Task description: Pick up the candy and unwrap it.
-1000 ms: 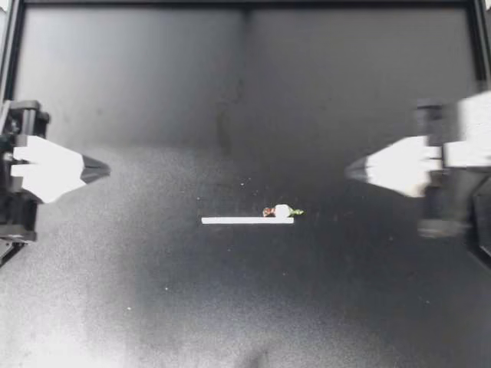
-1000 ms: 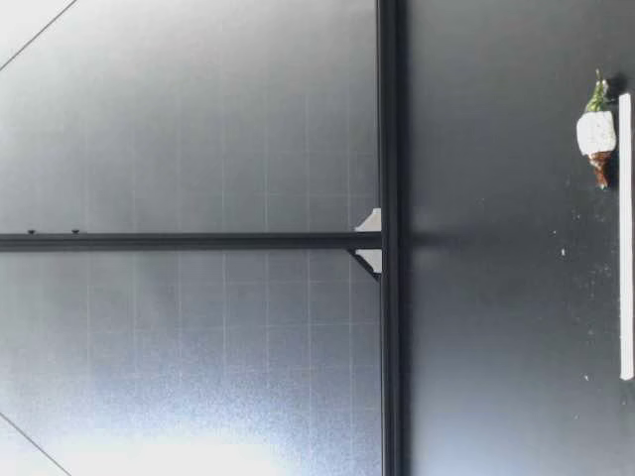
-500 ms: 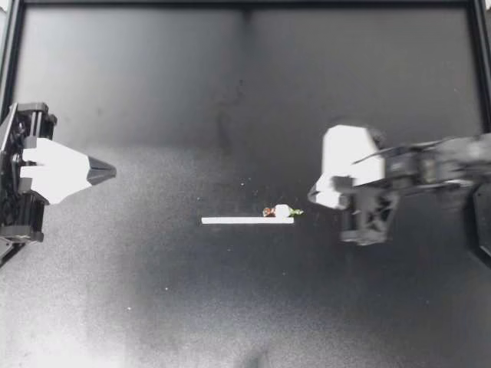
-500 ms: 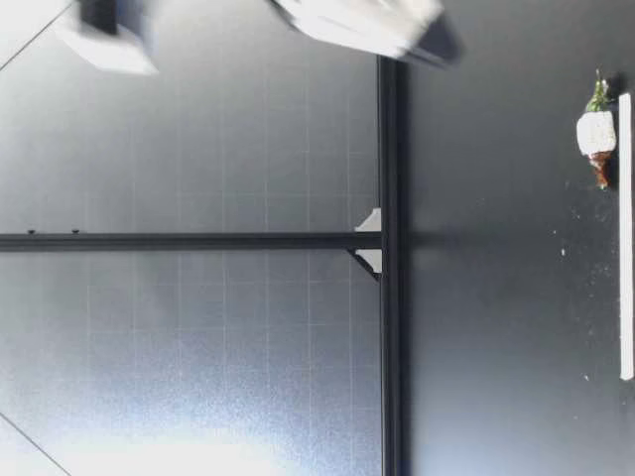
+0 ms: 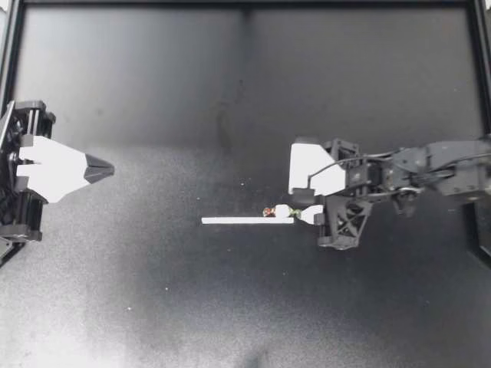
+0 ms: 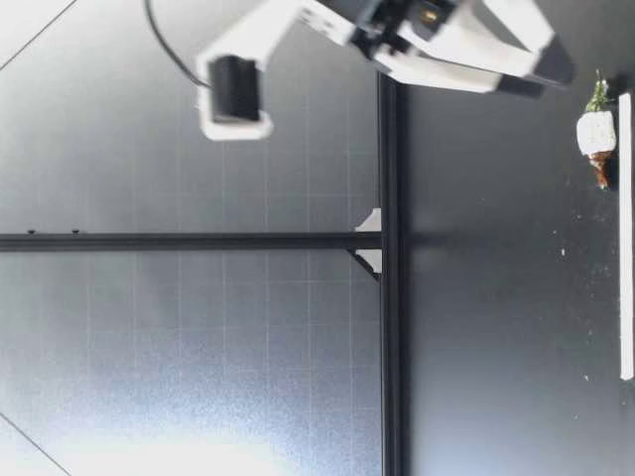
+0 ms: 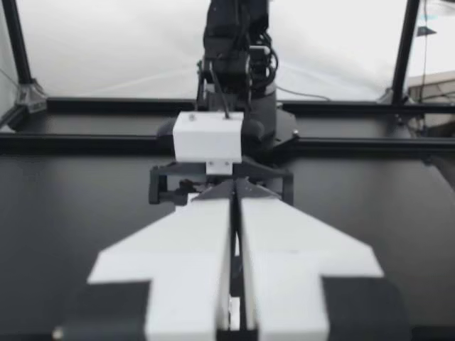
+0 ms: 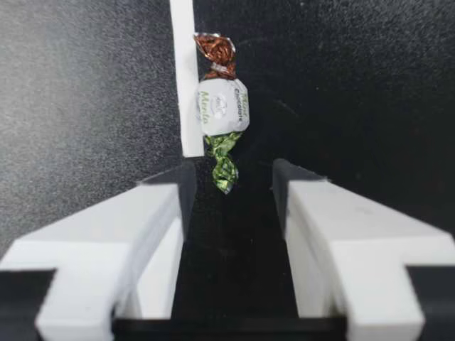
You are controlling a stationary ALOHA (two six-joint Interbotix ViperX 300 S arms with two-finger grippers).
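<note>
A matte black table (image 5: 153,77) fills the scene, boxed in by a dark frame, and nearly the only bright mark on it is a thin white strip (image 5: 245,221) lying flat near the middle. The candy (image 5: 282,210) lies right against that strip at the end nearest the right arm, on the side of the strip facing the table's back rail. It has a white wrapper with one brown twisted end and one green one. Seen from the right wrist, the candy (image 8: 222,106) lies lengthwise along the strip (image 8: 186,78), brown twist pointing back along it and green twist reaching just past the strip's end. The right gripper (image 5: 299,204) is tilted down at that same end of the strip with its fingers well apart and nothing in its hold. In its own view the gripper (image 8: 231,185) has the tip of the green twist lying between its fingertips (image 8: 170,186), touching neither. From table height, the right gripper (image 6: 551,69) hangs a little above the surface beside the candy (image 6: 596,134), which lies on the far side of the strip (image 6: 625,238). The left gripper (image 5: 103,167) is well apart from the strip, out beyond its other end by the table's edge. Its fingers (image 7: 192,241) are pressed almost together with only a thin slit between them, holding nothing.
</note>
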